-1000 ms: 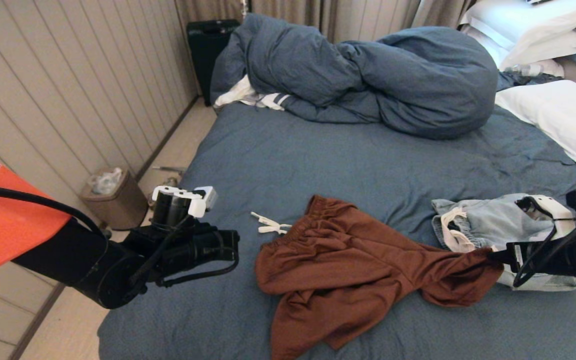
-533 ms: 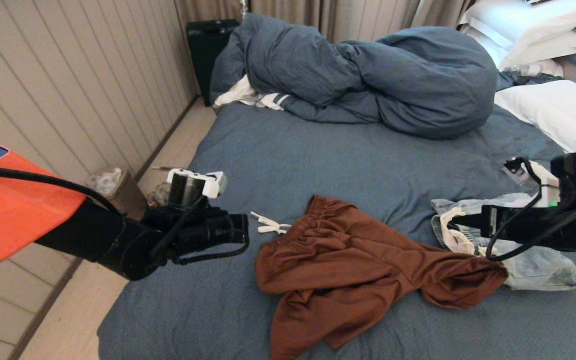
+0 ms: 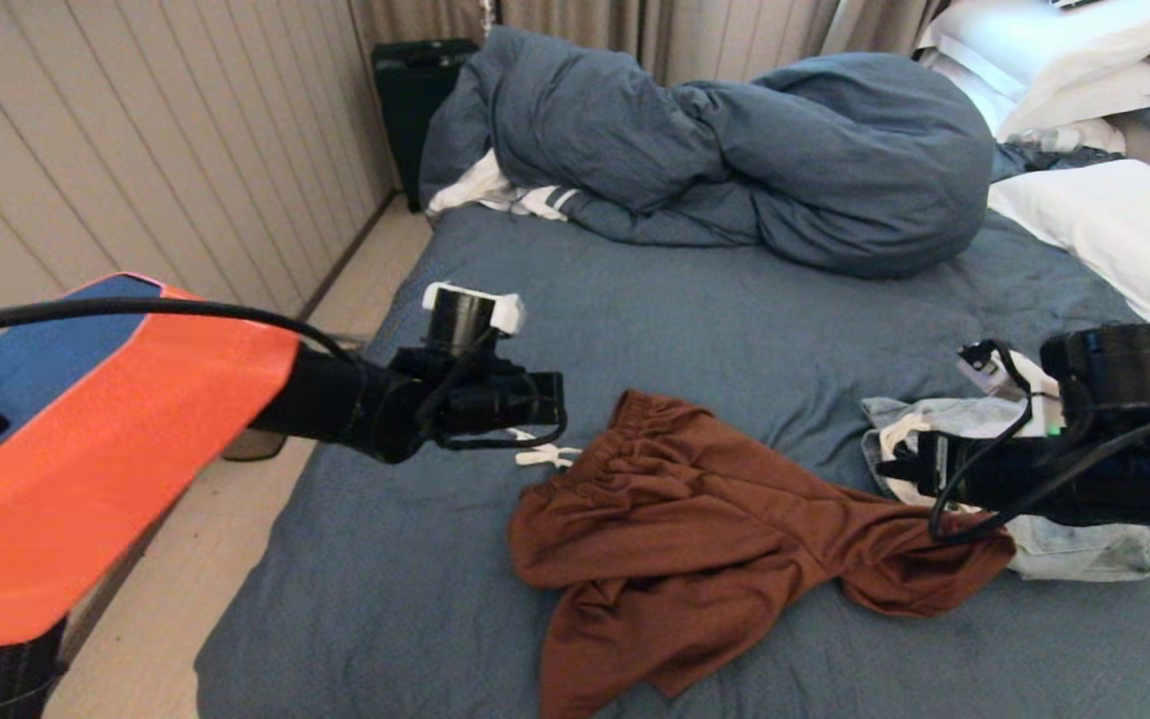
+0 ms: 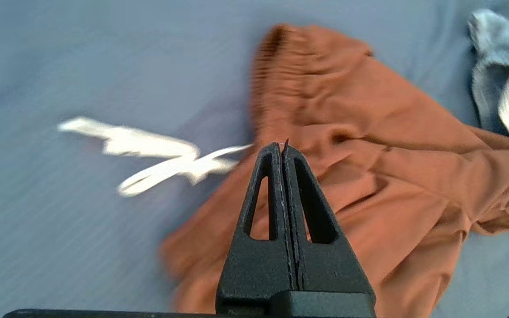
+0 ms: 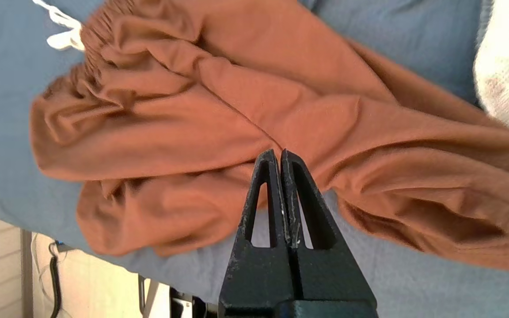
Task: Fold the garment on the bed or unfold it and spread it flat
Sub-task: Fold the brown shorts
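A crumpled rust-brown garment [image 3: 695, 539] lies on the bed [image 3: 695, 330], its gathered waistband toward the left with a white drawstring [image 3: 540, 456] trailing onto the sheet. My left gripper [image 3: 559, 399] hovers just left of the waistband, shut and empty. In the left wrist view its joined tips [image 4: 281, 148] point over the garment [image 4: 391, 145] beside the drawstring [image 4: 148, 154]. My right gripper [image 3: 882, 467] hangs near the garment's right end, shut with nothing in it. In the right wrist view its tips [image 5: 279, 153] are above the garment [image 5: 237, 110].
A light-blue garment [image 3: 1094, 549] lies under the right arm. A bunched blue duvet [image 3: 735, 150] fills the far side, with white pillows [image 3: 1124, 230] at the right. A black case [image 3: 415, 90] stands by the panelled wall. Bare floor [image 3: 186, 599] runs along the bed's left edge.
The right gripper lifted away from the garment's right end and shut. The left arm swung up and to the right, toward the waistband.
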